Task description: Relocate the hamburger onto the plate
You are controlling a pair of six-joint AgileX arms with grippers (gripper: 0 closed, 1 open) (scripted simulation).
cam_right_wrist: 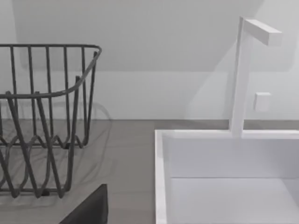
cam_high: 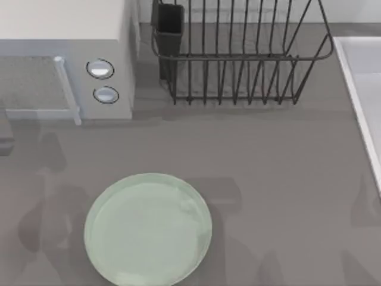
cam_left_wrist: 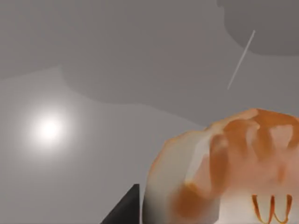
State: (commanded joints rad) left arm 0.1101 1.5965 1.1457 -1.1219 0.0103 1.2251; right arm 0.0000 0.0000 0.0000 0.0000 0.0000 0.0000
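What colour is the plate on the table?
Pale mint green, glossy; the plate shows best in the top view.

Hamburger (cam_left_wrist: 233, 172) — cut off by the left wrist view's lower and right edges; its underside cannot be seen. One dark finger (cam_left_wrist: 124, 210) beside it, cropped to a tip. Plate (cam_high: 95, 238) clipped by the top view's lower edge. Dish rack (cam_high: 238, 59) and sink (cam_high: 357, 77) run out of frame — rack at top, sink at right
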